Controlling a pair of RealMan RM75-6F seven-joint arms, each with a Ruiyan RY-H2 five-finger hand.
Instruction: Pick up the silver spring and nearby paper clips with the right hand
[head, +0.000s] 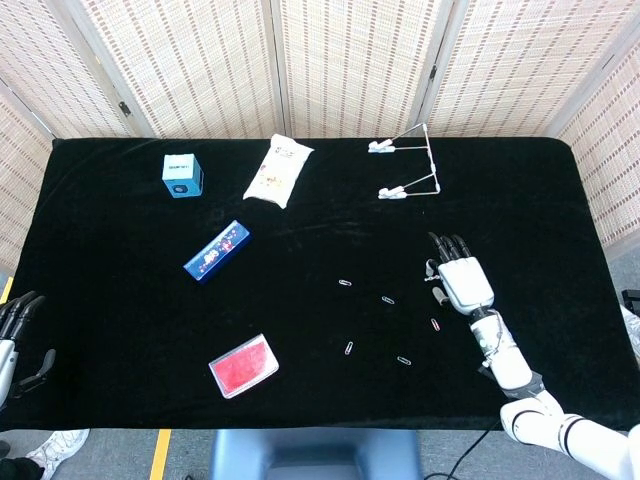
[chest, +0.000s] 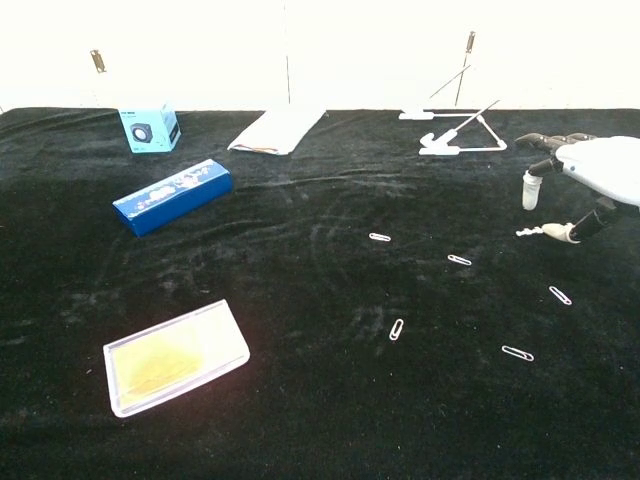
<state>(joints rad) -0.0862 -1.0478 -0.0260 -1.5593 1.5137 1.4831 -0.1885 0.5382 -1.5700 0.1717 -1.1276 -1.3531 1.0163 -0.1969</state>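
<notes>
Right hand (head: 463, 282) hovers palm down, fingers spread; left hand (head: 12, 335) seemingly open

A black cloth (head: 120, 330) covers the table, and on it lie a light-blue cube box (head: 182, 175), a dark-blue patterned box (head: 216, 250) and a white packet (head: 278, 170). The clear case (head: 243, 365) looks red from above but yellowish in the chest view. The spring (chest: 529, 231) is silver, the right hand (head: 463, 282) white with dark fingers.

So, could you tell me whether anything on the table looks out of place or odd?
Nothing stands out. The paper clips lie scattered flat, and the right hand is over the silver spring.
</notes>
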